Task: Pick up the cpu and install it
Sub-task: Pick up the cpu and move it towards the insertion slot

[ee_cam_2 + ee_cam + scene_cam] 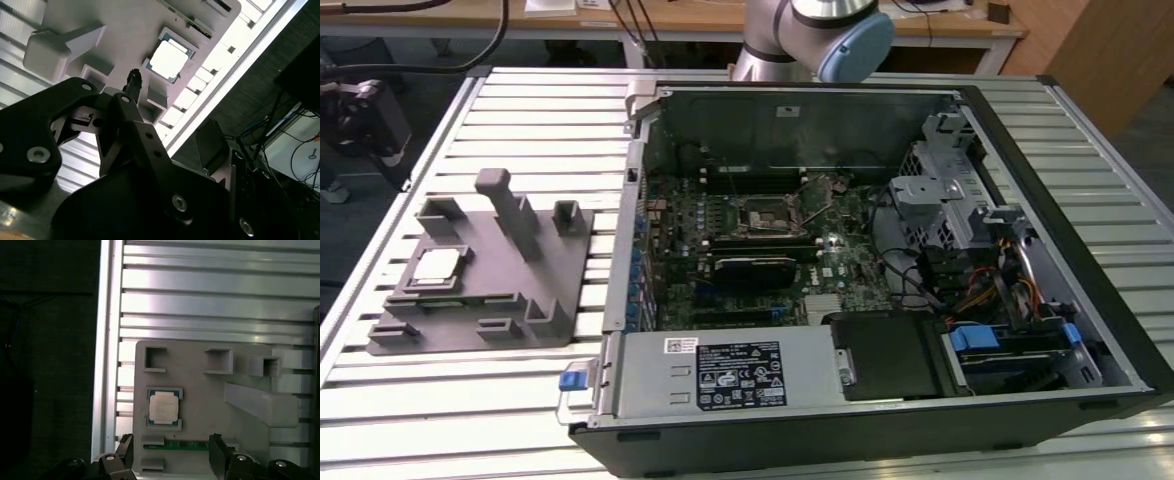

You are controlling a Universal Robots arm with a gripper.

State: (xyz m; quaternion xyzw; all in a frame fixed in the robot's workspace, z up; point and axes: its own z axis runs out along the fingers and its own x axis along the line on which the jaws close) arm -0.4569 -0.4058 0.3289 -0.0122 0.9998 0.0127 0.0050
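The cpu (438, 265) is a small square chip with a shiny silver top. It lies flat in a recess of the grey fixture plate (520, 300) at the exterior view's left. Both wrist views look down on it: the cpu (163, 407) sits in its dark-rimmed seat, and it shows bright as the cpu (168, 60) beyond the black finger linkage. My gripper (171, 450) hangs above the plate, open and holding nothing. Its fingers (218, 452) stand wide apart, clear of the chip. The motherboard's socket (761, 213) lies inside the open computer case (1107, 300).
The fixture plate carries upright posts (503, 205) and a green circuit strip (175, 445) beside the chip. The case holds drive bays (947, 190), cables and a power supply (720, 375). The slatted metal table (467, 410) ends close to the plate's outer side. The arm's joint (834, 35) rises behind the case.
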